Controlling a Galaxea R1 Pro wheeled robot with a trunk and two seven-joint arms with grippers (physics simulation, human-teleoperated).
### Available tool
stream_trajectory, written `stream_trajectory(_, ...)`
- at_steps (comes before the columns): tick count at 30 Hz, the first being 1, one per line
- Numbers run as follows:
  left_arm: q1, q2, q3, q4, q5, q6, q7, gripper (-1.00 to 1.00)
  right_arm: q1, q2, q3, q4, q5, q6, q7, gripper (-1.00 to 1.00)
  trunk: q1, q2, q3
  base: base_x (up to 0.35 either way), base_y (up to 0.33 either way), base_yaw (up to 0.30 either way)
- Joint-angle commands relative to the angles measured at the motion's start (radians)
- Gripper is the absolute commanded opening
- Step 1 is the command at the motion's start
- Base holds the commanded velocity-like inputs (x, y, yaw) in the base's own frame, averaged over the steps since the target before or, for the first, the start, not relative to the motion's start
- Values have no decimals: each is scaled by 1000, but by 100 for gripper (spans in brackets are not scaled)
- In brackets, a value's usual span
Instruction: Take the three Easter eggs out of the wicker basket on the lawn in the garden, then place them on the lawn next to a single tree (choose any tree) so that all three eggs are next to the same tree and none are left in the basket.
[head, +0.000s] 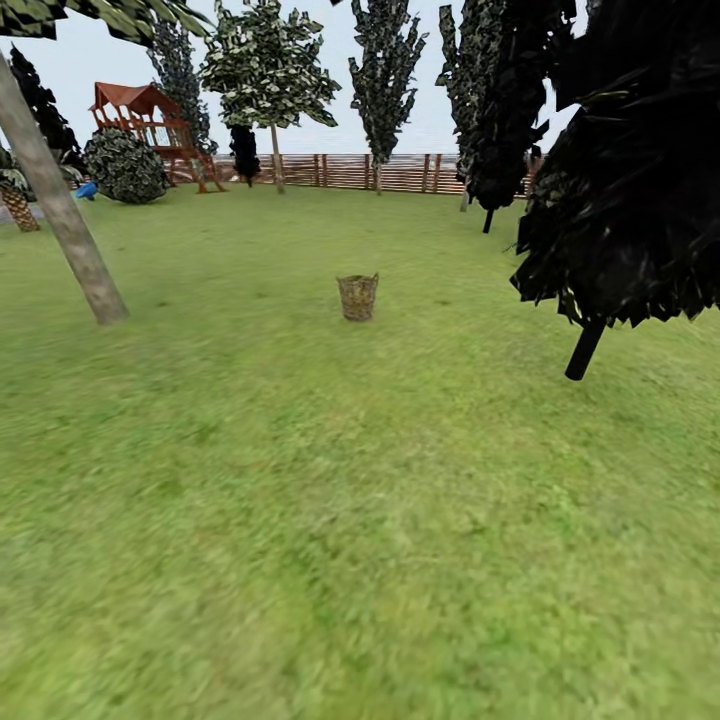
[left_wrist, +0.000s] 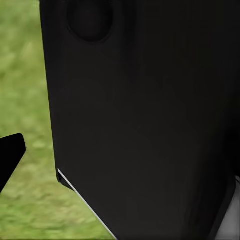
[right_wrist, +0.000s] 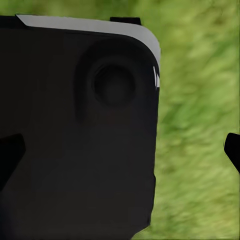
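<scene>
**Basket dead ahead, arms tucked for the drive**

There's the basket (head: 357, 297), upright on the lawn (head: 330, 520), out in the open with grass on every side of it. Eggs? Too far off to make out over its rim, so whether all three sit inside is anyone's guess from here. Judging by the open stretch of grass this side of the basket, the robot is on approach and no picking has begun.

Left of the basket, well apart from it, a thick grey trunk (head: 60, 210) leans up out of the turf: a fair candidate for the drop spot, being the nearest bare-trunked tree to the basket. Right of the basket, a dark conifer (head: 630, 170) hangs low, its thin stem planted nearer the camera than the basket. Beyond the basket runs the slatted fence (head: 390, 172), with a red-roofed play frame (head: 150, 125) and a round shrub (head: 125, 167) off to the far left of it.

Now the wrists. Both cameras stare into a black slab of the robot's own body (right_wrist: 75, 150) with grass blurring past beside it, which reads as arms folded in close for travel. On the left, one dark fingertip (left_wrist: 11, 152) pokes in; on the right, a tip (right_wrist: 232, 150) at the frame's edge. Clenched or released? I cannot tell for either gripper.
</scene>
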Motion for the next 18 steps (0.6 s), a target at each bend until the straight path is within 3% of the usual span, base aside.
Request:
stream_trajectory(1, 1, 0, 0, -1, 2, -1, -1, 100, -1, 0, 0, 1, 1, -3, 1, 100, 1, 0, -1, 319, 100, -6)
stream_trajectory(18, 1, 0, 0, -1, 2, -1, -1, 100, 0, 0, 1, 13, 2, -4, 1, 100, 1, 0, -1, 319, 100, -1)
